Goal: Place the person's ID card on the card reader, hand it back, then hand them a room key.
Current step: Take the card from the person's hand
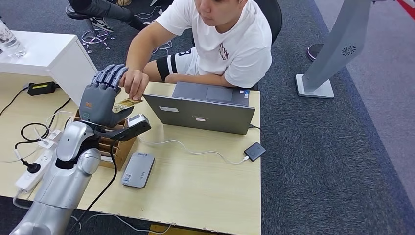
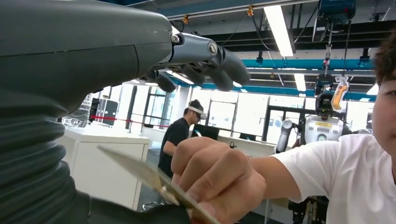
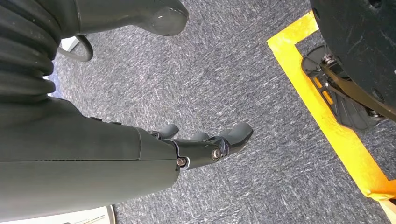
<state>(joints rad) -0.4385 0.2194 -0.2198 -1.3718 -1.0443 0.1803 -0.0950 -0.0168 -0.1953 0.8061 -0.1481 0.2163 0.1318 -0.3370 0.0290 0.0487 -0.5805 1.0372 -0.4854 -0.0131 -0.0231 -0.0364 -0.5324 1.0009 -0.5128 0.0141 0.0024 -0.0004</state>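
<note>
The robot's left arm (image 1: 63,181) is silver with rounded joint shells, ending in a dark grey left hand (image 1: 100,98) with bluish fingers and a small orange marking on its back. A grey ribbed cover sits behind the right hand (image 3: 205,144), whose knuckles show small screws. The person (image 1: 220,39) beside the left hand wears a white T-shirt with a small chest print and black-and-white shorts.

Probably a robotics lab — overhead hoist (image 2: 337,28), another robot (image 2: 322,126), glass partitions (image 2: 224,116).

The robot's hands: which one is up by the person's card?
The left hand, raised over the desk, fingers spread beside the ID card the person pinches. The right hand hangs over the carpet, holding nothing.
</note>
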